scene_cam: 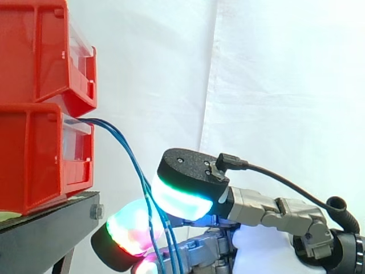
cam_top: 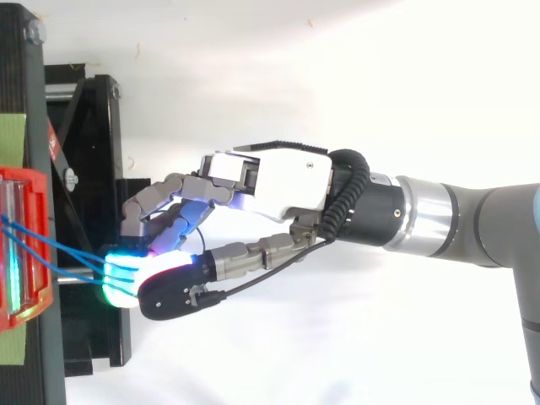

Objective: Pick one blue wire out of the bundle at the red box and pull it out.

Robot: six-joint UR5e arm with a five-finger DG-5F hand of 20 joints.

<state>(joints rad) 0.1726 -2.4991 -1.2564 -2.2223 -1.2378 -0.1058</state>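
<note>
A bundle of thin blue wires [scene_cam: 128,149] comes out of the lower red box [scene_cam: 34,154] and curves down to the right. In the top view the wires [cam_top: 67,249] run from the red box [cam_top: 21,181] straight to the glowing pads. My hand [cam_top: 270,181] reaches in from the right, below and to the right of the box. Its thumb pad [scene_cam: 182,194] and a curled finger pad [scene_cam: 128,228] close on the wires from either side. Below the pads the wires hang on down out of view.
A second red bin [scene_cam: 40,51] is stacked on the lower one. Both stand on a black stand [scene_cam: 45,228] whose frame [cam_top: 93,169] lies to the left of my fingers. A white curtain hangs behind.
</note>
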